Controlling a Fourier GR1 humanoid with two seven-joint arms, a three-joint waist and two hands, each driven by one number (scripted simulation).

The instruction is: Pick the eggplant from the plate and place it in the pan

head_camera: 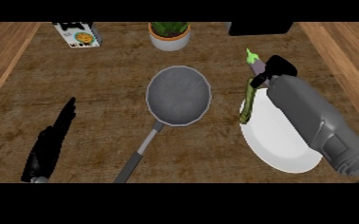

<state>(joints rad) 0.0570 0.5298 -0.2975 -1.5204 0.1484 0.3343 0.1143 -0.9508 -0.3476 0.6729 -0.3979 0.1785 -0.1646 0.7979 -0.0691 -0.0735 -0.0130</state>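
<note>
A small purple eggplant [257, 67] with a bright green stem tip is lifted above the far left rim of the white plate [280, 144]. My right hand [278, 66] is curled round it and hides most of it. The grey pan [179, 95] lies in the middle of the counter, left of the eggplant, with its handle pointing toward the view's lower edge. My left hand [52, 137] rests at the lower left with its fingers straight and nothing in it.
A dark green, long thing [246, 105] lies along the plate's left rim. At the back stand a potted plant [170, 35], a printed box [77, 34] and a black object [261, 27]. Lighter wooden strips border the counter left and right.
</note>
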